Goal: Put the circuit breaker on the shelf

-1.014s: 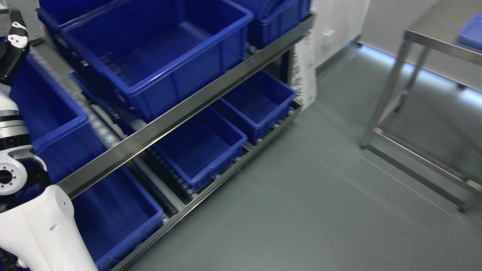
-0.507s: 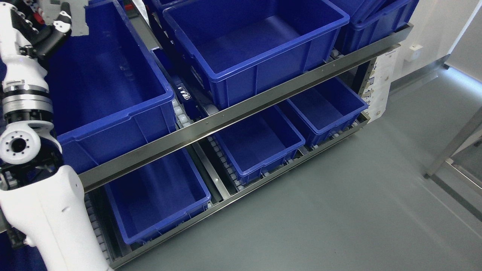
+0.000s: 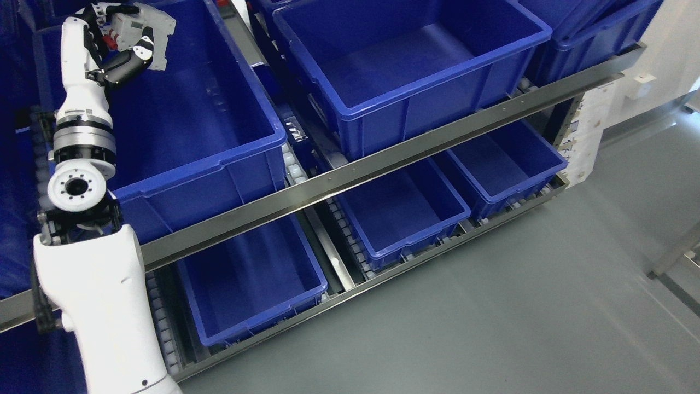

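Observation:
My left arm rises from the lower left, and my left hand (image 3: 117, 46) is at the top left, shut on a grey circuit breaker (image 3: 143, 30) with red parts. It holds the breaker above the far end of a large blue bin (image 3: 186, 126) on the upper level of the steel shelf rack (image 3: 350, 175). The bin looks empty inside. My right arm is not in view.
A second large blue bin (image 3: 404, 60) stands to the right on the upper level, with more stacked at the top right. Three smaller blue bins (image 3: 404, 213) sit on roller tracks on the lower level. Grey floor (image 3: 519, 306) spreads to the right.
The camera has swung left and up, so the whole picture has shifted right. My left hand with the breaker, near the frame's left edge before, now shows fully over the left bin.

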Robot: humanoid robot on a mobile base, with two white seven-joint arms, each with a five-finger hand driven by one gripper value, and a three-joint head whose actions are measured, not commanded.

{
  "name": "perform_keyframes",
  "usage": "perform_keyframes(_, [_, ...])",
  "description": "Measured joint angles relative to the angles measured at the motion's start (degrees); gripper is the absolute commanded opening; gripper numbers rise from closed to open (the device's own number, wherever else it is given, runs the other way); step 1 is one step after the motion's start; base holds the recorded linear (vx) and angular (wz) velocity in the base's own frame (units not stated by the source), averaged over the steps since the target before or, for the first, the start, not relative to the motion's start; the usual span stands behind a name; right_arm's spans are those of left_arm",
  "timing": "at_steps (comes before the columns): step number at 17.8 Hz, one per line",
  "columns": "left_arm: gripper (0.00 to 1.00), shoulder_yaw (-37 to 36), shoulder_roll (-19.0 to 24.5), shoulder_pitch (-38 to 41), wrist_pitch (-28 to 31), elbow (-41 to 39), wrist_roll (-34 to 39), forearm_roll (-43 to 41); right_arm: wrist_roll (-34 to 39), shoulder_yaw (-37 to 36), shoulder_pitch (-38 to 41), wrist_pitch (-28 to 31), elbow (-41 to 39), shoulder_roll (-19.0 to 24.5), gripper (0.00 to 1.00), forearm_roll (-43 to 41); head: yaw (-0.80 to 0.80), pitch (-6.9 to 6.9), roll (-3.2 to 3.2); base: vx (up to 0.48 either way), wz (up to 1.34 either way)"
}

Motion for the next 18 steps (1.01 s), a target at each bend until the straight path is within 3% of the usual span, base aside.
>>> perform_keyframes(10, [0.10, -4.47, -0.01, -10.85, 1.91, 18.23, 1.66, -4.25, -0.07, 0.00, -0.02, -0.01, 0.00, 0.00, 1.00, 0.00, 0.00, 0.00, 0.00, 0.083, 0.29])
perform_keyframes(18, [0.13, -11.57, -0.01, -18.16, -1.71, 35.49, 1.58, -4.66, -0.09, 0.00, -0.02, -0.02, 0.00, 0.00, 1.00, 0.00, 0.00, 0.00, 0.00, 0.089, 0.10])
